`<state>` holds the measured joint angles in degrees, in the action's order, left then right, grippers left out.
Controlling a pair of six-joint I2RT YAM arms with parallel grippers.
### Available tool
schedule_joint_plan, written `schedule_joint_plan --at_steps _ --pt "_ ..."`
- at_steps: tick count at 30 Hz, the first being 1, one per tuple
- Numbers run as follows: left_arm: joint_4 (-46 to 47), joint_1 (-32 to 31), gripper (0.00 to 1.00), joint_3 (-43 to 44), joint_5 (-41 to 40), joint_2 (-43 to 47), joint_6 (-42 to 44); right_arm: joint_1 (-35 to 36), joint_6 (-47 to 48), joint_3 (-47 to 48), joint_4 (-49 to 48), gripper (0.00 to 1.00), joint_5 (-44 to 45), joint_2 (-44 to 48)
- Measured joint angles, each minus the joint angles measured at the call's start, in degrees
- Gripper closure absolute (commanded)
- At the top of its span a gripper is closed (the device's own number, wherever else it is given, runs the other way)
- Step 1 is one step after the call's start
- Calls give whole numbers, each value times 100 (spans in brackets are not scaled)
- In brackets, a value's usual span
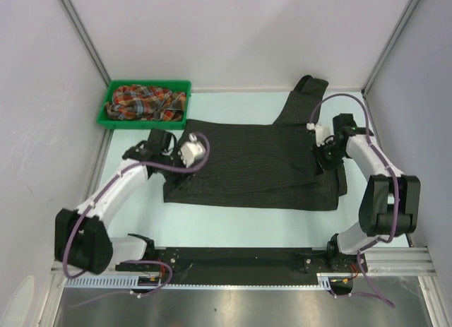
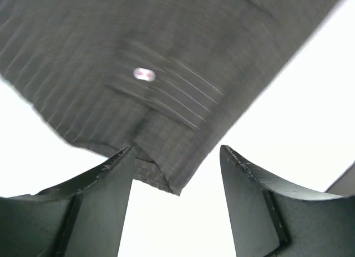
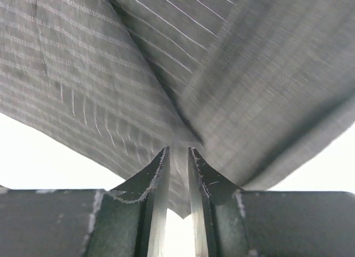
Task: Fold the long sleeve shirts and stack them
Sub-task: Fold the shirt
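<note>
The black pinstriped shirt was spread mid-bench, and the plaid shirt was heaped in the far-left green bin. The right fingers were slightly open above the black fabric. The left fingers were spread wide over a corner, nothing held.

plaid shirt in bin, collared shirt beside

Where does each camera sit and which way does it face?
Top external: overhead behind the robot, looking down on black shirt, plaid shirt in bin; left arm, right arm show.
Left wrist: on left arm, faces shirt corner past open left end effector.
Right wrist: on right arm, faces fabric below right end effector.
All share the black shirt.
</note>
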<state>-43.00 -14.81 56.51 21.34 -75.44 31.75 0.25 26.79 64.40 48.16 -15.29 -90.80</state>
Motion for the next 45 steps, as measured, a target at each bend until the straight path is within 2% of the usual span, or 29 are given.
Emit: schedule_joint_plan --at_steps 4,7,13,16,19,20,23,31,39,42,43,45 --pt "-221 -688 36 -844 -374 627 1156 -448 396 -33 264 77 -13 415" --pt "-221 -1147 36 -1497 -782 713 1725 -645 603 -197 385 78 17 376" --pt "321 -1534 45 -2118 -1558 363 2192 -625 798 -721 398 79 138 -87" --pt "619 -1591 56 -2146 -1891 262 2277 -643 863 -925 221 80 330 -374" --pt "835 -1687 77 -2177 -2162 201 2332 -688 894 -935 192 80 398 -463" --pt "879 -1735 89 -2203 -2232 190 2380 -704 898 -929 195 80 393 -483" --pt "870 -1908 97 -2247 -2347 170 2428 -761 922 -887 229 80 363 -533" --pt "297 -2417 100 -2256 -2184 498 2426 -918 1239 -1034 160 81 367 -396" --pt "-271 -2645 100 -2256 -1762 981 2422 -1088 1832 -1692 -155 81 538 308" --pt "-382 -2671 89 -2256 -1628 1064 2420 -1128 2057 -1919 -199 81 603 570" --pt "-402 -2675 79 -2256 -1598 1067 2424 -1132 2105 -1943 -195 81 603 605" --pt "-487 -2682 69 -2256 -1545 1067 2413 -1147 2216 -1947 -127 78 608 621"
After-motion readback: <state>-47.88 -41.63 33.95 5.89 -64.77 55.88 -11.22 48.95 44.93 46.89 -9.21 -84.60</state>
